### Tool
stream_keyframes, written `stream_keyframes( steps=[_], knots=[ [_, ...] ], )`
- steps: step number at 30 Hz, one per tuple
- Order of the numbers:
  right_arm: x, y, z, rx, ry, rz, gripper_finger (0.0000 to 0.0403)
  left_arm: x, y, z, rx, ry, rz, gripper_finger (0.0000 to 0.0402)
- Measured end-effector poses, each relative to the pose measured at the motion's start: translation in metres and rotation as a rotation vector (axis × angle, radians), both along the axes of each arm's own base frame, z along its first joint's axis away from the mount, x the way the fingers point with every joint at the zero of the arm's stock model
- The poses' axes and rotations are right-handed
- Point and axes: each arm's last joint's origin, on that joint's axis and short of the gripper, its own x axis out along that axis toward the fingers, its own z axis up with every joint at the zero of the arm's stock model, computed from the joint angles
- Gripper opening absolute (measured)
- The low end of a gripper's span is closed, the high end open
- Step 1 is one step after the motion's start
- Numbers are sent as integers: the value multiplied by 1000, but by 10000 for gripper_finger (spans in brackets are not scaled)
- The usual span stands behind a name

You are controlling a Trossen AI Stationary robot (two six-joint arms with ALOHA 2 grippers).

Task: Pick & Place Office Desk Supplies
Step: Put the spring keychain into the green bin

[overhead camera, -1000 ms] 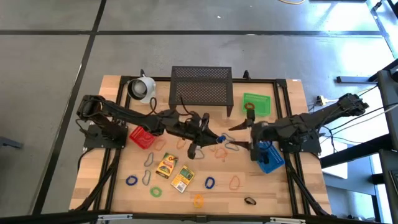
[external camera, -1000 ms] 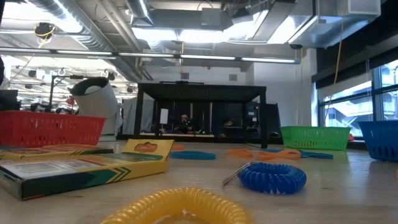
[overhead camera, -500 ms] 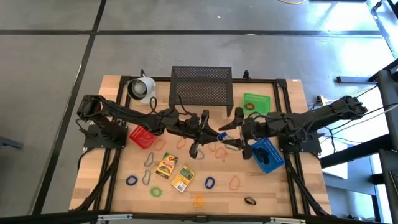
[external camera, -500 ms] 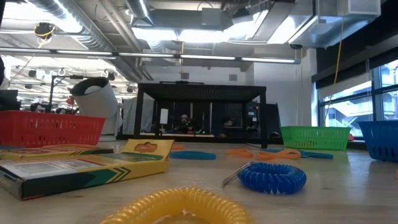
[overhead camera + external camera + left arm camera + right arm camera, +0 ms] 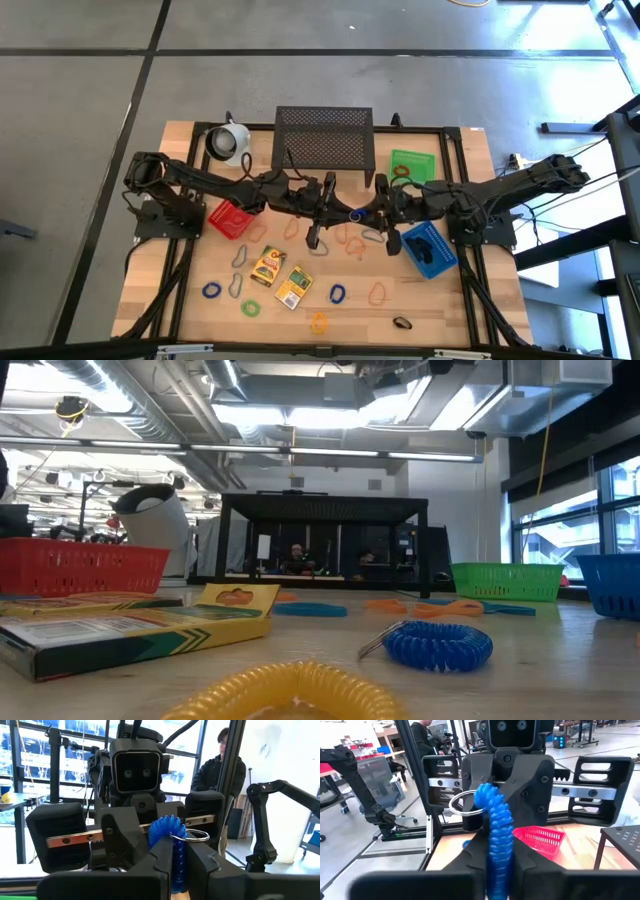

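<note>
Since the earlier frame, right gripper (image 5: pixel 372 213) has reached left gripper (image 5: pixel 340 213); both now clamp one blue coil loop (image 5: pixel 355 214) above mid-table. Most supplies remain scattered, so sorting is far from finished.

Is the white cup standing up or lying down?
Lying down. From above, the white mug rests on its side at the table's far left corner, its dark open mouth facing sideways and not up.
</note>
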Motion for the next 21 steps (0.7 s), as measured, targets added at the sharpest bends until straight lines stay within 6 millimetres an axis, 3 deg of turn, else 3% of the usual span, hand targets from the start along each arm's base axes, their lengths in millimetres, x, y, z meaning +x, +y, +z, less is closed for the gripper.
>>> stream_keyframes(
  steps=[15, 21],
  knots=[
    [0, -10, -3, 72, 56, -9, 26, 0, 0, -1, -61, 22, 28, 67],
    [-6, -17, -2, 89, 101, -14, 26, 1, 0, -4, -169, 65, 24, 124]
  ],
)
